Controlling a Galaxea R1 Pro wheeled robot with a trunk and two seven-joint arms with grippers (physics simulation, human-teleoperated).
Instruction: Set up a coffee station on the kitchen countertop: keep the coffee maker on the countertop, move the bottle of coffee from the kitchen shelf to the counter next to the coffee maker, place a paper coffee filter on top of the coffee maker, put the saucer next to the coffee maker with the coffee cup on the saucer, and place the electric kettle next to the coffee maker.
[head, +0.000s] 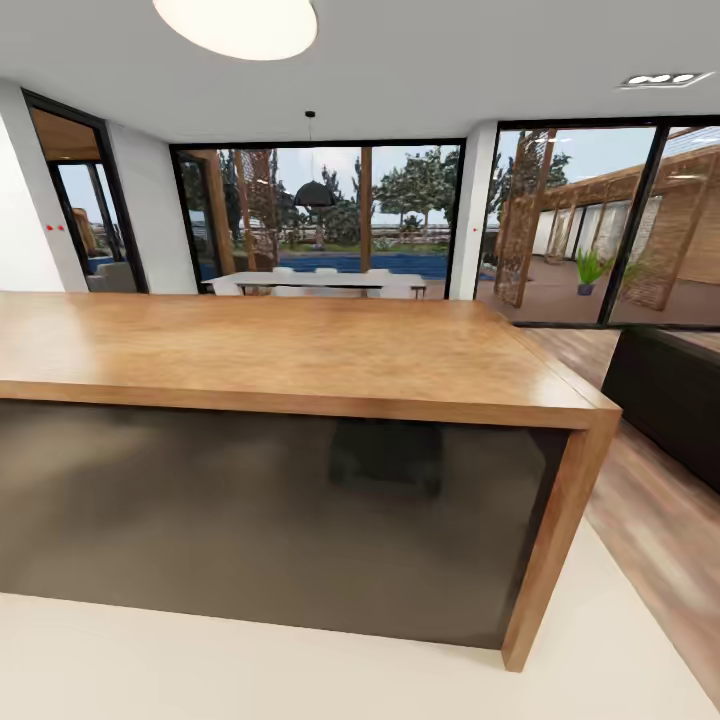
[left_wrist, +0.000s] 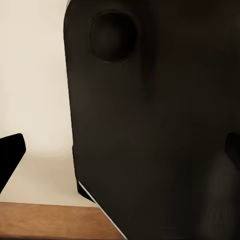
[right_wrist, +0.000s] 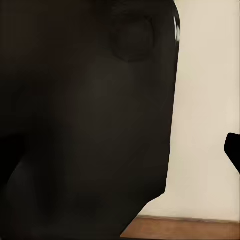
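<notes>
Wooden island counter (head: 300, 350) fills the foreground; each wrist view shows dark bodywork, but both tools seem open.

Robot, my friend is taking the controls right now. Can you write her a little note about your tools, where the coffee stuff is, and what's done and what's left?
Tools: in both wrist views a dark robot body part blocks most of the picture. Both dark fingertips of each tool peek in at opposite edges, wide apart, so both tools look open.
Things: the head view faces a wooden counter with a dark front panel. A white dining table stands by the windows beyond.
Done: nothing to confirm from here.
Left: find the coffee maker, coffee bottle, filter, saucer, cup and kettle, then set them up.
</notes>
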